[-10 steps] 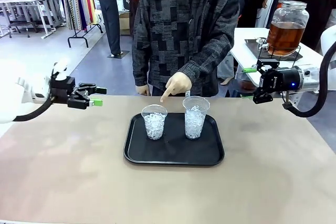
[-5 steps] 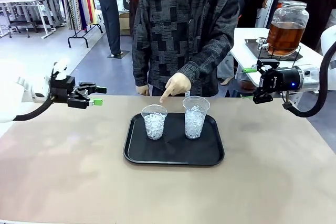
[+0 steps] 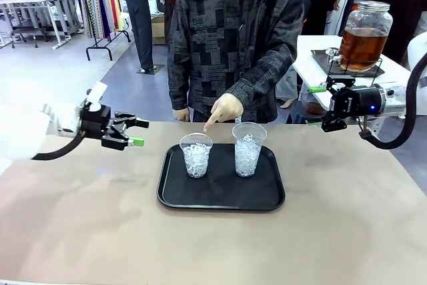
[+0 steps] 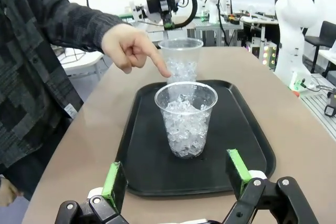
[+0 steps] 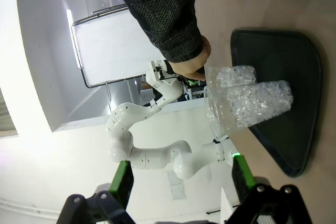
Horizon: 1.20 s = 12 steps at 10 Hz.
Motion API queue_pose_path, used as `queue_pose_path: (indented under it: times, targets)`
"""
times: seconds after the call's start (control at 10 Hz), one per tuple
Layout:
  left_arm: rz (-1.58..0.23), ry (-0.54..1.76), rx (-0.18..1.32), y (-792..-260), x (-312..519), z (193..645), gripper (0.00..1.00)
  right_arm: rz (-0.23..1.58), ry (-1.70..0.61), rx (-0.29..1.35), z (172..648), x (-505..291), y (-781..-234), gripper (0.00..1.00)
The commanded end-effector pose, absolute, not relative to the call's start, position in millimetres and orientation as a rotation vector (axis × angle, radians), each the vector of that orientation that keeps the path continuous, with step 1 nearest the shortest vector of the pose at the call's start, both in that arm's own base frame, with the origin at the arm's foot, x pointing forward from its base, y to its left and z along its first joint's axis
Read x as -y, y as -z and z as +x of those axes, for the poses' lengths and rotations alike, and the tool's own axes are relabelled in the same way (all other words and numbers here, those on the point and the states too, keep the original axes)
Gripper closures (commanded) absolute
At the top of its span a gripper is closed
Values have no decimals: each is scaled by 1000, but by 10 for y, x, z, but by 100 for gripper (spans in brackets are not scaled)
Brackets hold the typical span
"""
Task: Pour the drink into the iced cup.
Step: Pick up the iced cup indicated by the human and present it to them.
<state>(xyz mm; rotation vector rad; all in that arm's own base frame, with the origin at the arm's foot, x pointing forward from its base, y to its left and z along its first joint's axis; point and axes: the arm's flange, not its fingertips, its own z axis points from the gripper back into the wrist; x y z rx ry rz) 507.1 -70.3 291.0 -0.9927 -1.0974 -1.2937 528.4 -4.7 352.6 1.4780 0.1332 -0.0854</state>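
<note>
Risks: left pincer [image 3: 139,132] hung released, left of black plastic tray [image 3: 220,199]. Shorter clear iced cup [image 3: 196,156] and taller iced cup [image 3: 247,150] stood close, person's hand [image 3: 225,107] pointing by the shorter: wrong-cup pour or knock-over possible. Right pincer [image 3: 321,107] released; amber drink [image 3: 360,46] sat in big lidded glass jar [image 3: 365,31] on side tabletop beyond it: heavy, slippery, spill-prone.

Blk tray [image 3: 220,195] mid tan table [image 3: 80,231]. Person in dark patterned jacket [image 3: 233,31] behind tray; clothes rack [image 3: 100,1] far back-left of tray; white side table [image 3: 308,58] back-right.
</note>
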Motion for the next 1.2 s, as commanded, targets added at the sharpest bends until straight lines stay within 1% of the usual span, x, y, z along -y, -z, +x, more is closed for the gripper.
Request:
queue_pose_path:
  times: [0.0, 0.2, 0.5, 1.1]
  targets:
    - [-972, 1268, 1084, -2855, 873, 5134, 0, 1477, 83, -127, 5288, 51, -3530, 0]
    - [-945, 1267, 1050, -2755, 1048, 5161, 0, 1477, 83, -127, 5288, 51, -3530, 0]
    - [-947, 1289, 1057, -2604, 1210, 5182, 0, 1477, 83, -127, 5288, 51, -3530, 0]
    - [-1051, 1320, 1008, -2438, 1493, 5190, 0, 1477, 83, -127, 5288, 51, -3530, 0]
